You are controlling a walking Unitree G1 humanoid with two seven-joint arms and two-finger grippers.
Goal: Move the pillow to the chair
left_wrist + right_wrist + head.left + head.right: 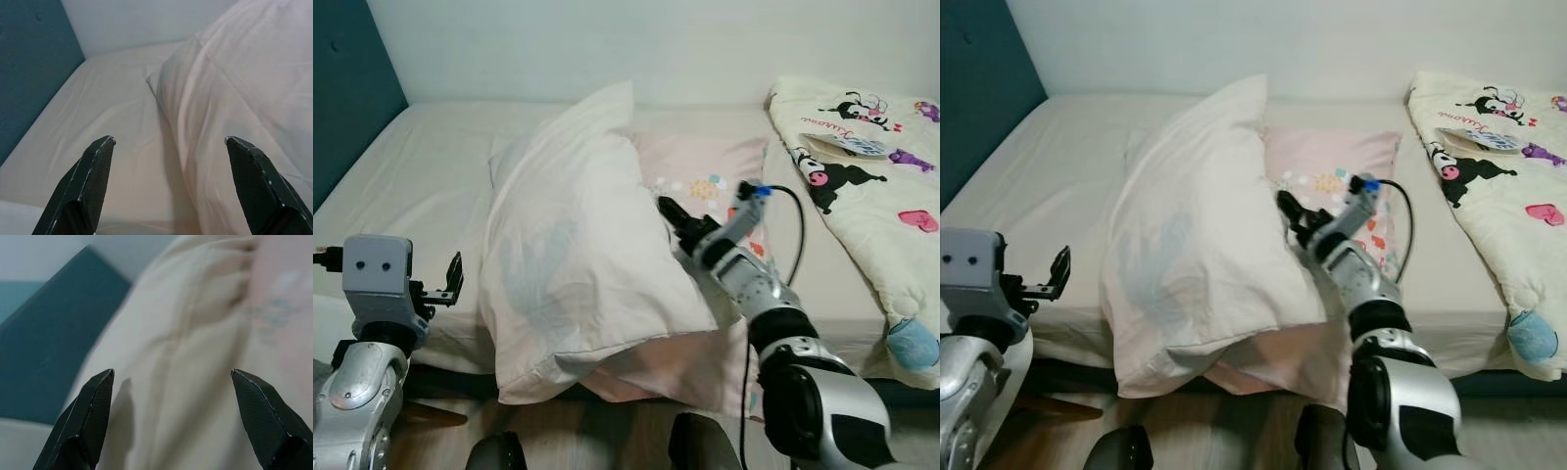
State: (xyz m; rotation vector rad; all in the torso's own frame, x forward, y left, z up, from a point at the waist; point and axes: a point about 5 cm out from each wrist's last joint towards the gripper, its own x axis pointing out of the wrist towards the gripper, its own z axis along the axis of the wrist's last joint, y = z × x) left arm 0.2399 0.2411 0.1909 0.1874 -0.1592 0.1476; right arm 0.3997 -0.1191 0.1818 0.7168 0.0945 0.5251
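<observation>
Left eye view puts the left tool (pixel 450 279) nearest, at the bed's (pixel 421 176) front edge, beside the white pillow (pixel 573 264) and apart from it. Its wrist view shows its fingers (pixel 93 176) spread wide over bare sheet, the pillow's side at one finger. Farther in, the right tool (pixel 671 217) reaches against the pillow's right flank; its wrist view shows fingers (pixel 90 416) apart, cloth between them. The pillow lies tilted across a pink pillow (pixel 705 166). Beyond, at right, a cartoon quilt (pixel 862 166), and a teal headboard (pixel 979 88) at left.
</observation>
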